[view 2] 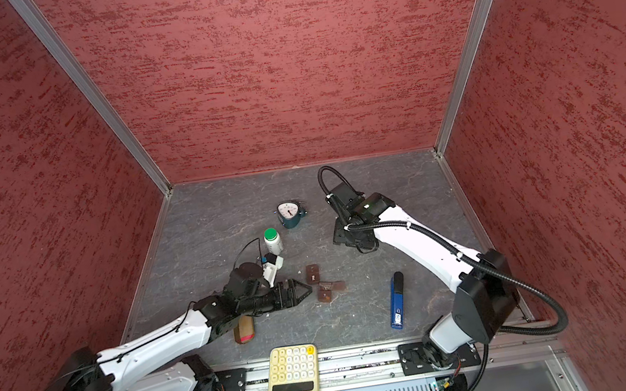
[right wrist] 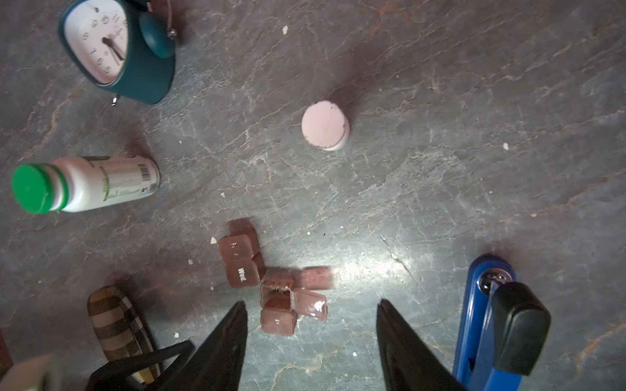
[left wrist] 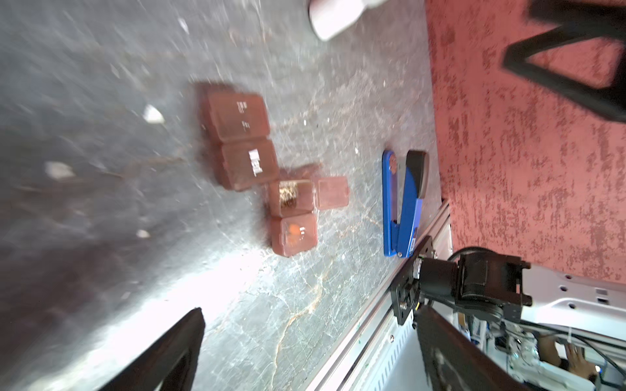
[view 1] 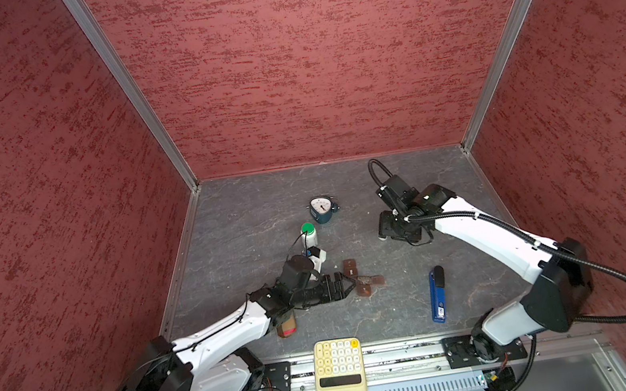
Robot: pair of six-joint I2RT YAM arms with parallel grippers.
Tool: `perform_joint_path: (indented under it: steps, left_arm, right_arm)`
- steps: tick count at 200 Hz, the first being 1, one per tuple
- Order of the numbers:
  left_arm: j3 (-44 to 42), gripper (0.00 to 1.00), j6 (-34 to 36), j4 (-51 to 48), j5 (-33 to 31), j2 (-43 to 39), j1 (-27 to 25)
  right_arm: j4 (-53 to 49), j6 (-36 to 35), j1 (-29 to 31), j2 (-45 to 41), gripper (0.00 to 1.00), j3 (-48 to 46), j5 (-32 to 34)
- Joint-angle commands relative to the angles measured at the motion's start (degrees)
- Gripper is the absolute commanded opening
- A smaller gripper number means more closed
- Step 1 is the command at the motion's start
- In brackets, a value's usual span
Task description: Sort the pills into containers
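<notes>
The containers lie mid-table as two dark brown pieces. One piece point(view 1: 350, 267) point(left wrist: 237, 135) point(right wrist: 240, 260) has its lids shut. The other point(view 1: 366, 284) point(left wrist: 294, 216) point(right wrist: 277, 311) has one flap standing open and one shut. Tiny white flecks point(right wrist: 213, 240) point(left wrist: 153, 114) lie scattered loose on the grey table. My left gripper point(view 1: 350, 283) point(view 2: 307, 290) point(left wrist: 308, 355) hangs low just left of the containers, jaws wide open and empty. My right gripper point(view 1: 387, 231) point(right wrist: 311, 325) hovers high over the table's right half, open, holding nothing.
A teal alarm clock point(view 1: 321, 208) stands at the back, with a green-capped white bottle point(view 1: 309, 234) beside it. A round white top point(right wrist: 325, 125) sits below the right gripper. A blue stapler point(view 1: 438, 295), a checked case point(view 1: 287, 326) and a yellow calculator point(view 1: 339, 367) occupy the front.
</notes>
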Motion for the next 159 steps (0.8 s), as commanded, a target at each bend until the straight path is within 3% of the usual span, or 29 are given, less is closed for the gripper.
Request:
perform_joint_path:
  steps: [1, 78, 117, 159]
  left_arm:
    - [1.5, 0.97, 4.5, -7.2, -3.1, -5.1, 2.7]
    - [3.5, 0.95, 10.3, -8.9, -3.1, -12.9, 11.5]
    - [2.8, 0.95, 11.2, -8.3, -2.5, -13.3, 12.9]
    - [1.9, 0.95, 11.4, -7.3, -1.2, -13.4, 13.7]
  right_arm:
    - [2.3, -2.0, -2.4, 2.1, 0.62, 2.4, -1.0]
    - [4.1, -2.0, -6.0, 11.3, 0.69, 8.7, 0.1]
    - [3.0, -2.3, -6.7, 15.6, 0.74, 11.7, 1.6]
    - [2.2, -3.0, -7.3, 19.7, 0.71, 13.5, 1.2]
